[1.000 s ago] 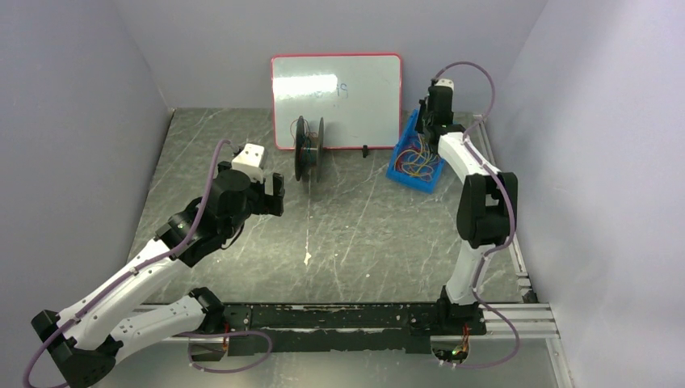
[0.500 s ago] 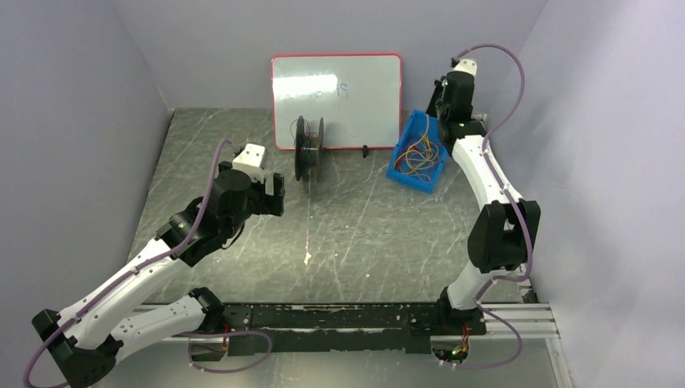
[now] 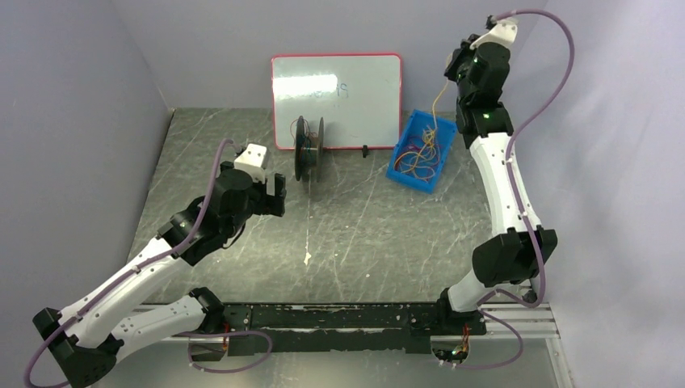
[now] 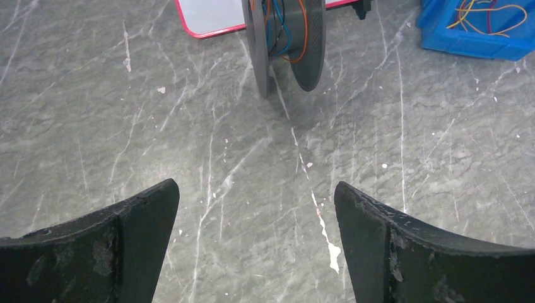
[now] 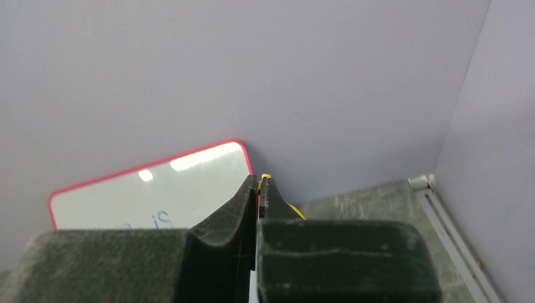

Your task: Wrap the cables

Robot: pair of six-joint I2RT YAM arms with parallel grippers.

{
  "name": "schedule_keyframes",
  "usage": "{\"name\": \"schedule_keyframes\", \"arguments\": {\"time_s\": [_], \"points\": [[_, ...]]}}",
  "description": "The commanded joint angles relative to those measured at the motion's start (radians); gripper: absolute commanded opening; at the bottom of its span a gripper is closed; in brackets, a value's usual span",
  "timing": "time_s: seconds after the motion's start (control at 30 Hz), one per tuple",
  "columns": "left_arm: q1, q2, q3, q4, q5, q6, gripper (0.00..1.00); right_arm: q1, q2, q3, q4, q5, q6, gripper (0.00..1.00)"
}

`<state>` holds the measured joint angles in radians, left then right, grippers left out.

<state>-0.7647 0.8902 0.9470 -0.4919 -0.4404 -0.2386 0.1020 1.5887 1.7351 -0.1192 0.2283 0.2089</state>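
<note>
One yellow cable (image 3: 437, 109) hangs in the upper right of the overhead view, running from the right gripper (image 3: 449, 73) down into the blue bin (image 3: 410, 181). Its lower end joins the other cables (image 3: 418, 158), a loose tangle of yellow and red-orange loops on the bin floor. The bin sits tilted on the table (image 3: 363, 234), right of centre in the upper half of the frame and just right of the whiteboard (image 3: 337, 97).

The right gripper is held high above the bin, in front of the back wall. In the right wrist view its fingers (image 5: 240, 208) are pressed together on the cable. A short yellow stub (image 5: 265, 177) pokes out at the tips, and a little more yellow shows just below them on the right.

In the upper right corner of the left wrist view, the same bin (image 4: 467, 44) shows yellow, red-orange and a few darker strands inside.

A dark spool (image 3: 308, 149) stands on edge in front of the whiteboard's lower edge, left of the bin and well apart from it. The left wrist view shows thin orange and blue wire (image 4: 284, 31) between its two discs.

The left gripper (image 3: 277, 194) sits left of centre, near the spool but apart from it. Its jaws are spread wide with only bare table between them, and the spool is straight ahead at the top of its own view.
</note>
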Motion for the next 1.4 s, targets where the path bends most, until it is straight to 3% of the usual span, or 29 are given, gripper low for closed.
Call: {"name": "schedule_keyframes", "arguments": {"time_s": [0.0,0.27,0.63,1.03,1.37], "points": [[-0.003,0.012,0.006,0.023,0.036,0.012,0.97,0.004,-0.017,0.089,-0.014,0.008,0.001,0.00],[-0.001,0.076,0.042,0.064,0.169,0.031,0.98,0.003,0.000,0.236,-0.050,-0.019,0.000,0.00],[-0.002,0.246,0.262,0.126,0.410,0.032,1.00,0.004,-0.017,0.363,-0.060,-0.080,0.009,0.00],[-0.003,0.563,0.603,0.327,0.654,0.019,1.00,0.005,-0.007,0.470,-0.048,-0.160,0.045,0.00],[-0.003,0.757,0.719,0.616,0.913,-0.061,1.00,0.004,-0.060,0.470,-0.048,-0.263,0.101,0.00]]}}
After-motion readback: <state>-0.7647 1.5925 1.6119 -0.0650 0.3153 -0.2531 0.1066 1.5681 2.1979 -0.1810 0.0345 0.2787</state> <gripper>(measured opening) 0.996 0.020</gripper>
